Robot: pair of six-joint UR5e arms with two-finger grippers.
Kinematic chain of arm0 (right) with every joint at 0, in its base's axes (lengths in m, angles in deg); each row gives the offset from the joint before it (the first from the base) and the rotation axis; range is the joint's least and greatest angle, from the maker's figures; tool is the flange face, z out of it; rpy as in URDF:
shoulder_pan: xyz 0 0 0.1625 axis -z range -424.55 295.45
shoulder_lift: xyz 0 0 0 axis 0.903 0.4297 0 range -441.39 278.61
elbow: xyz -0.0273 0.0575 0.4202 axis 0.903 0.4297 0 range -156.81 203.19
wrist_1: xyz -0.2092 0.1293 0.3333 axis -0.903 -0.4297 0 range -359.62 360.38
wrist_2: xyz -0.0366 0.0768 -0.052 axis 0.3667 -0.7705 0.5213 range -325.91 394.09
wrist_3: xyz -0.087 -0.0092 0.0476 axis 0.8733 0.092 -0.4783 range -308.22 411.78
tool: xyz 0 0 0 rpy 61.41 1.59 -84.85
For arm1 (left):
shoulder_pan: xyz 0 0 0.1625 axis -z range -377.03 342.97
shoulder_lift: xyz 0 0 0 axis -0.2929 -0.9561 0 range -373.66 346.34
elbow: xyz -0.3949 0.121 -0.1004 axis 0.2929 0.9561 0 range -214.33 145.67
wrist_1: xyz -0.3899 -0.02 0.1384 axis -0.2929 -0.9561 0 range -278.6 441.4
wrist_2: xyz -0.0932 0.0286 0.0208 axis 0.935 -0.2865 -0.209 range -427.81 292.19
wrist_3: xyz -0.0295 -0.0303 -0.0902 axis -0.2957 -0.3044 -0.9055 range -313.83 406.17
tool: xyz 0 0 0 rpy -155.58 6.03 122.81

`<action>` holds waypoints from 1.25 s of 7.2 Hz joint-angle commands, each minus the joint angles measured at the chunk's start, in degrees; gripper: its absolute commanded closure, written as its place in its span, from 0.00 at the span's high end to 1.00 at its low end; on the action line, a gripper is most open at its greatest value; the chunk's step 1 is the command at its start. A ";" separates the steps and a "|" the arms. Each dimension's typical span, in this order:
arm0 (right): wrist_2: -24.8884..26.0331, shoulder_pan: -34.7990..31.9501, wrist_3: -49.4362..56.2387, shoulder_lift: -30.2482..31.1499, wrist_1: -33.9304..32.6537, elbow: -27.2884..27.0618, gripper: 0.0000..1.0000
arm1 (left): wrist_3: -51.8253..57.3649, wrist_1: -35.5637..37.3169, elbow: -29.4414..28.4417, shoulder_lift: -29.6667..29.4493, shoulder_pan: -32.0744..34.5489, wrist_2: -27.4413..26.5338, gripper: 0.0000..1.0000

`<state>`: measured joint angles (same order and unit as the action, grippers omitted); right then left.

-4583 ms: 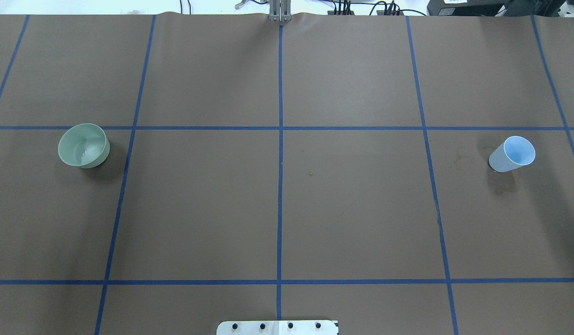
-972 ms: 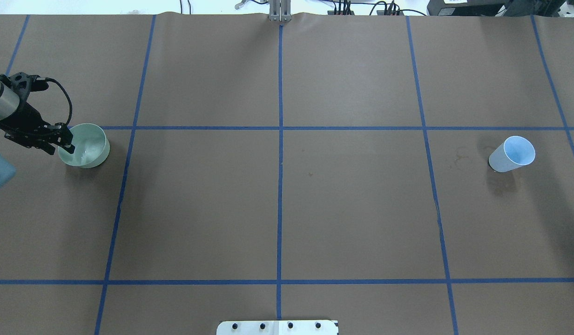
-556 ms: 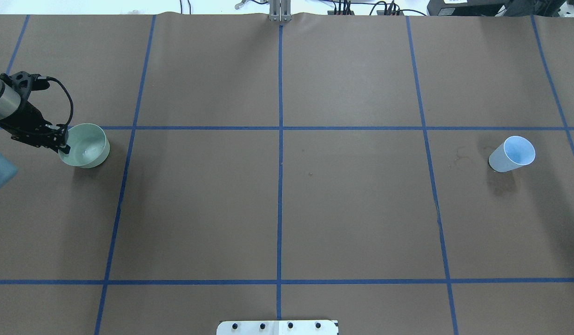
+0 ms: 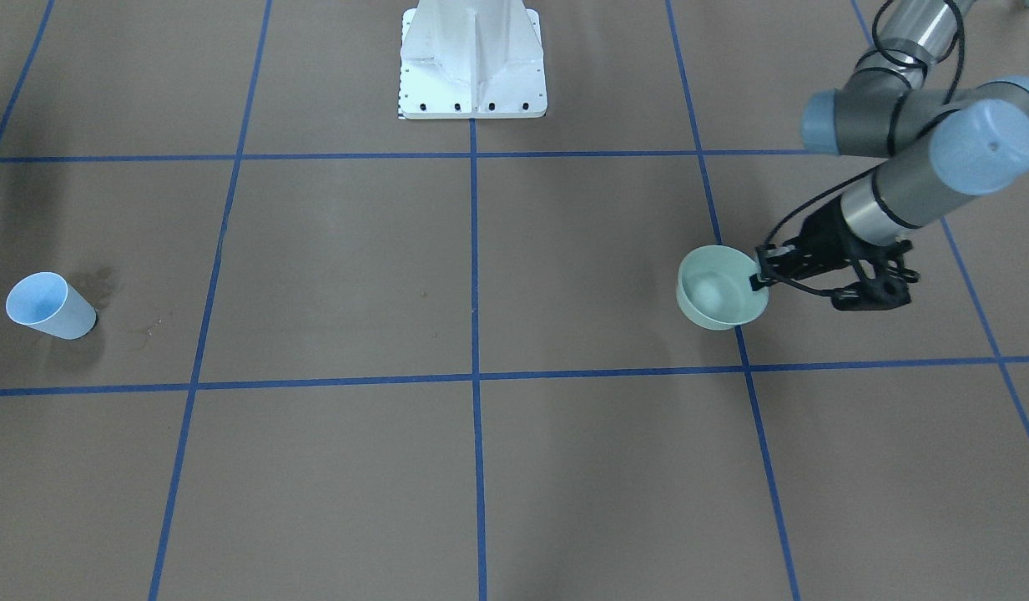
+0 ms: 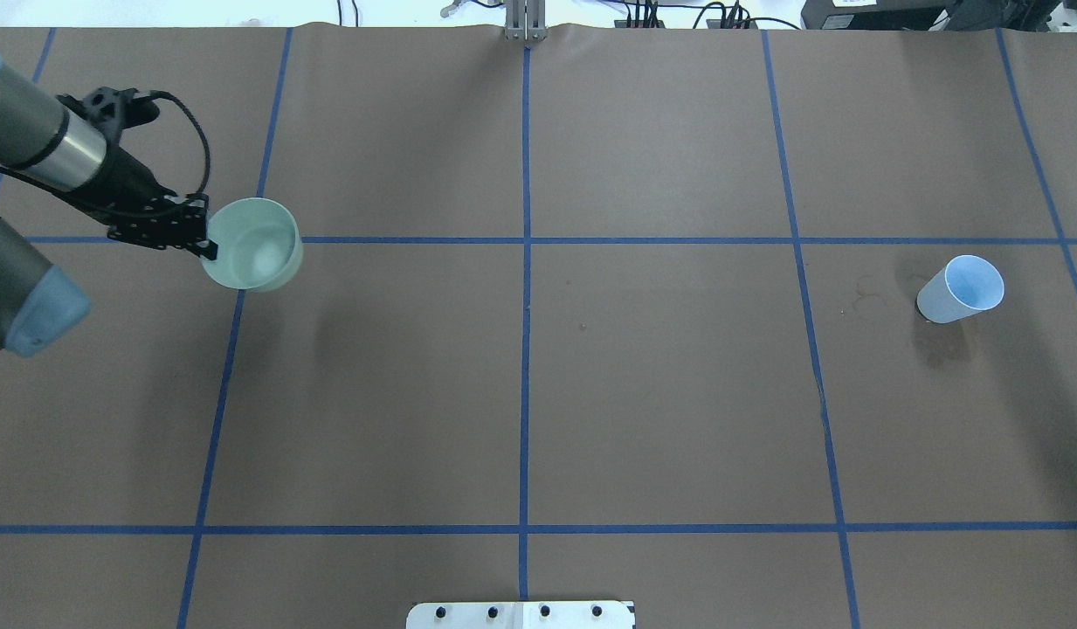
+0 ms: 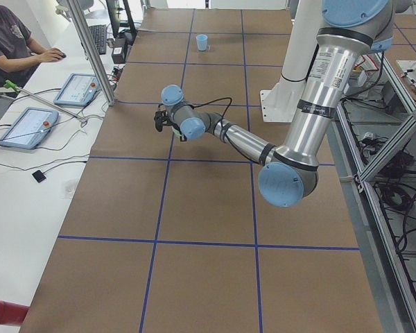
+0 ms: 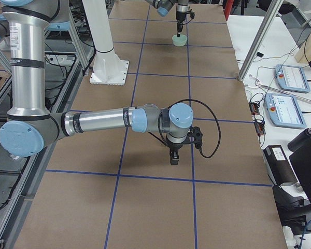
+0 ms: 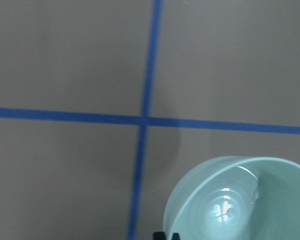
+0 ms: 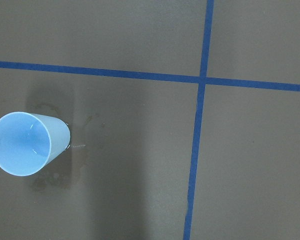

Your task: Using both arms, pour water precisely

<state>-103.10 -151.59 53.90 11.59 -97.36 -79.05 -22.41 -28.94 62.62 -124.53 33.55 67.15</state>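
A pale green bowl (image 5: 251,255) hangs above the table at the left, gripped by its left rim. My left gripper (image 5: 208,245) is shut on that rim; the front view shows it on the right (image 4: 760,280) with the bowl (image 4: 721,288). The water (image 8: 225,210) shows as glints at the bowl's bottom in the left wrist view. A light blue cup (image 5: 962,288) stands at the far right, also in the right wrist view (image 9: 25,145). My right gripper (image 7: 173,155) points down above the table, seen only in the right side view; I cannot tell whether it is open.
The white pedestal (image 4: 472,67) stands at the table's middle near edge. Dried water marks (image 5: 861,297) lie beside the cup. Blue tape lines (image 5: 525,349) cross the brown table. An operator (image 6: 14,41) and tablets sit beyond the far edge.
The left arm came in, closed on the bowl's rim, then lifted the bowl and carried it to the right and slightly away. The cup has not moved.
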 commanded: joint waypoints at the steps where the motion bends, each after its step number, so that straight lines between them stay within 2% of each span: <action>1: 0.00 0.03 -0.01 0.27 0.00 -0.16 1.00 | -18.02 5.70 0.26 -8.63 -9.34 -5.30 0.00; 2: 0.00 0.11 -0.10 0.36 0.00 -0.16 1.00 | -18.51 7.14 -1.40 -11.71 -12.06 -9.41 0.00; 3: 0.00 0.20 -0.10 0.37 0.00 -0.16 1.00 | -18.52 6.98 -5.42 -16.01 -12.87 -10.67 0.00; 5: 0.00 0.20 -0.19 0.37 0.00 -0.16 1.00 | -18.69 6.28 -8.78 -19.81 -15.33 -14.97 0.00; 9: 0.00 0.20 -0.28 0.37 0.00 -0.51 1.00 | -20.80 5.92 -10.38 -21.14 -17.89 -17.71 0.00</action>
<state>-103.10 -151.38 53.63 11.95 -97.32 -79.34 -42.32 -22.97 52.78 -145.01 16.08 50.04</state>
